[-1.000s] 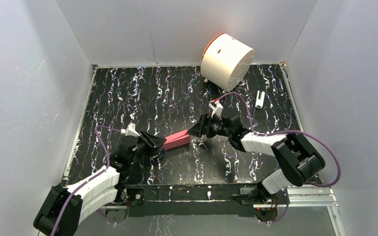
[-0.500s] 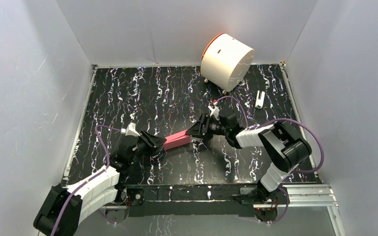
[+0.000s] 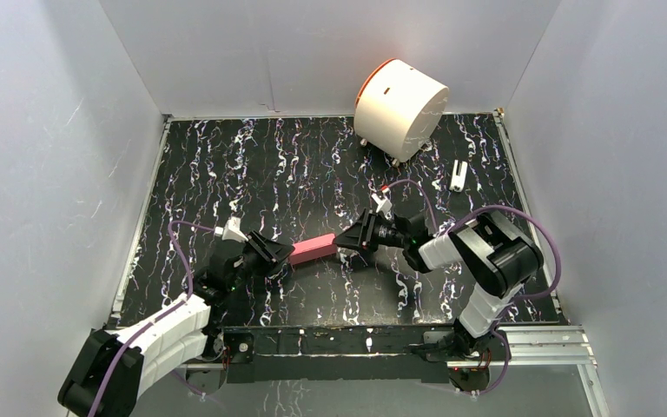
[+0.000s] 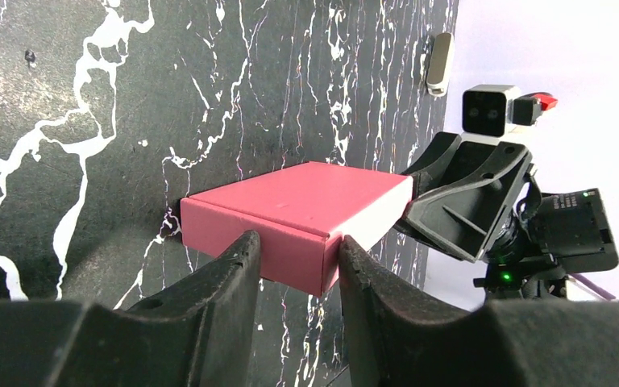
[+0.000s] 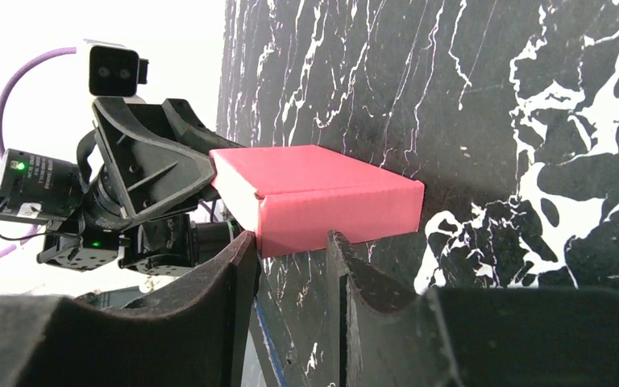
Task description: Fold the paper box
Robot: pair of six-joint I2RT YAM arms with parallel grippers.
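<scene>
Paper box (image 3: 313,250), closed and pink, lies on the black marbled table (image 3: 269,165) near its front middle, between both arms. Left gripper (image 3: 280,254) is clamped on its left end. Right gripper (image 3: 340,240) pinches the right end.

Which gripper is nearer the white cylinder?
Right. The right gripper is at the paper box's end toward the white cylinder; the left gripper is at the opposite end, farther.

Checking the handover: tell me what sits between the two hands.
The paper box, reaching from the left hand to the right hand; the top view shows it.
</scene>
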